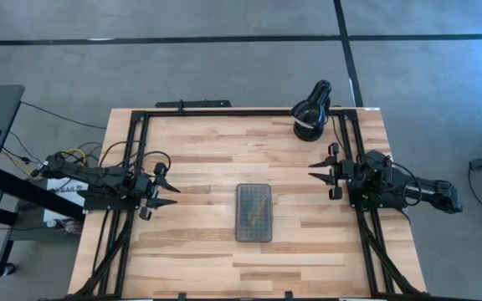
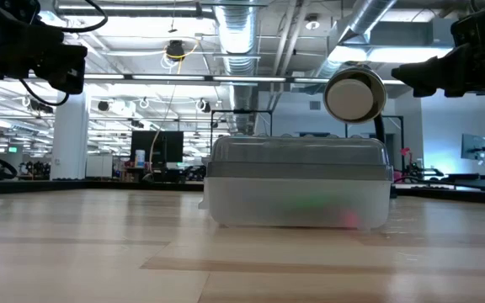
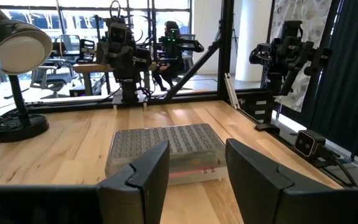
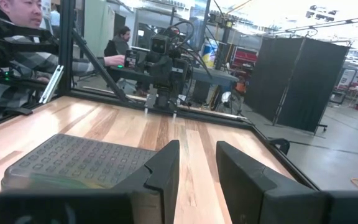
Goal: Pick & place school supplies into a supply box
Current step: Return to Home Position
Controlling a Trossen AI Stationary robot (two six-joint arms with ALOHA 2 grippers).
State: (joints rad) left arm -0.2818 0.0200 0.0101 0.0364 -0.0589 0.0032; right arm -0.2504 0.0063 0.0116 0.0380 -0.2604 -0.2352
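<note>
The supply box rests flat on its base in the middle of the table, its dotted greyish lid shut. Through its clear wall in the low view, green and pink shapes show faintly inside; no other school supplies show on the table. The box also shows in the left wrist view and the right wrist view. My left gripper hovers open above the table's left part, well left of the box. My right gripper hovers open above the right part, to the right of the box and farther back.
A black round lamp stands at the far right corner of the table. A black frame runs along the table's far and side edges. Bare wood lies around the box. People sit beyond the table in the right wrist view.
</note>
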